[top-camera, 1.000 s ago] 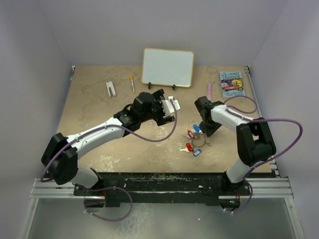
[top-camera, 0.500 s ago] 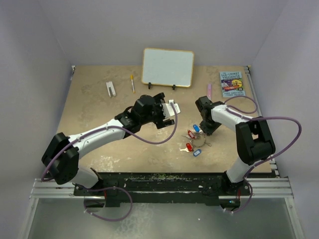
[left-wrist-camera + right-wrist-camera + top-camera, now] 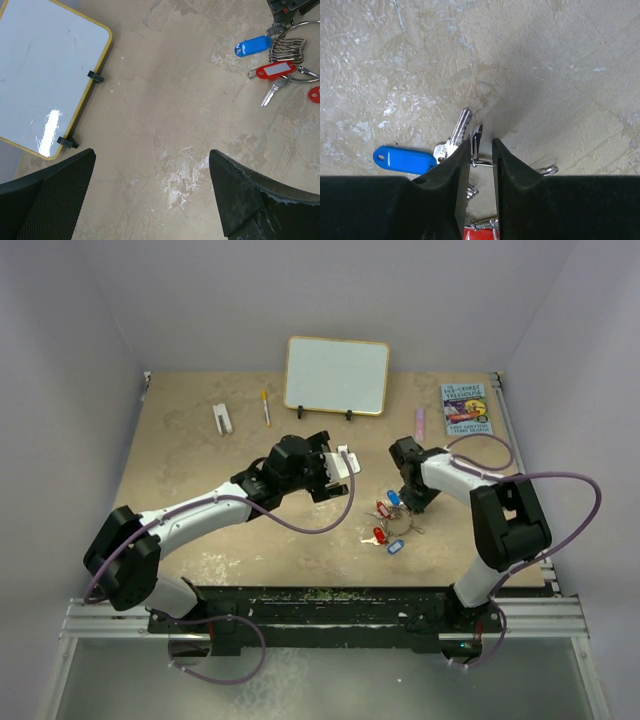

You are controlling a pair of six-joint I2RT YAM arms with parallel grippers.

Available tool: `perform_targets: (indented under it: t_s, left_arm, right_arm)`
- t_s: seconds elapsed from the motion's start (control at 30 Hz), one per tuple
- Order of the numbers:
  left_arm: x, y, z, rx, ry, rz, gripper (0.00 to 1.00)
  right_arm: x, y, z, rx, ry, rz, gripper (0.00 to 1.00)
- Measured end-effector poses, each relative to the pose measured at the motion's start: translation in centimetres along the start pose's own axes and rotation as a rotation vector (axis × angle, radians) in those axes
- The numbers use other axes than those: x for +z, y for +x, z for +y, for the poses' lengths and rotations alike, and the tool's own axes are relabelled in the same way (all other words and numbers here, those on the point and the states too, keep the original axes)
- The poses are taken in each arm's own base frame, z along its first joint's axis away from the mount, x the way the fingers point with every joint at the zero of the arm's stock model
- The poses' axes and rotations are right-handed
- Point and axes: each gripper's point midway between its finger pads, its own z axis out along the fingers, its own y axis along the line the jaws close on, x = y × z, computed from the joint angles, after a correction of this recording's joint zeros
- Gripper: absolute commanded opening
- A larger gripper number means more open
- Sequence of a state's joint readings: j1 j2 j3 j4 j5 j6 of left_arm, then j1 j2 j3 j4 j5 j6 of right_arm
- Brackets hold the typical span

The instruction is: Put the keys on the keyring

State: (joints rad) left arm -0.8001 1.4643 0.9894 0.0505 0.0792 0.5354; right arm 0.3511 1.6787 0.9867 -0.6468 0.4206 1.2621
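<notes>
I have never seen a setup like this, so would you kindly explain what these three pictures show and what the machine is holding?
These are two robot arms bolted to the table's near edge, each ending in a two-finger gripper. The wide picture comes from a fixed camera above and behind them; the other two come from cameras on the wrists, looking past each arm's own fingers. On the table are a small whiteboard, a book, a pink marker, a pen, and a cluster of keys with red and blue tags. The left gripper is open and holds nothing. The right gripper is closing on a thin metal piece, apparently the keyring.
</notes>
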Motion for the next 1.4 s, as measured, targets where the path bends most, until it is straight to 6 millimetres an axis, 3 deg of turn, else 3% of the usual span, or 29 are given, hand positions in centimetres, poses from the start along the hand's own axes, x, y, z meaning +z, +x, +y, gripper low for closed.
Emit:
perform_targets:
  t_s: [0.1,0.33,0.6,0.83,1.07,1.2,1.4]
  left_arm:
    - [0.0,0.4,-0.3,-0.001,0.005,0.008,0.98]
    - [-0.1,0.7,-0.5,0.000,0.008,0.014,0.98]
    - [-0.4,0.3,-0.2,0.001,0.001,0.002,0.98]
    - [-0.5,0.9,0.2,0.000,-0.034,0.020,0.98]
    - [-0.5,0.7,1.8,-0.072,-0.099,0.002,0.98]
    - [0.3,1.5,2.7,-0.133,-0.123,-0.001,0.98]
    - [4.4,3.5,0.8,-0.124,-0.042,0.012,0.97]
  right_arm:
    - [-0.1,0.4,0.4,-0.023,-0.003,-0.007,0.24]
    - [-1.2,2.2,3.5,-0.110,-0.035,-0.009,0.19]
    - [-1.5,3.0,3.9,-0.102,-0.068,-0.007,0.00]
    - [-1.5,3.2,4.0,-0.123,-0.080,-0.001,0.00]
    - [-2.8,4.4,4.2,-0.275,-0.132,-0.014,0.00]
    - [-5.5,2.4,4.3,-0.365,-0.198,-0.098,0.00]
    - [-14.0,-4.4,4.7,-0.402,-0.398,-0.347,0.00]
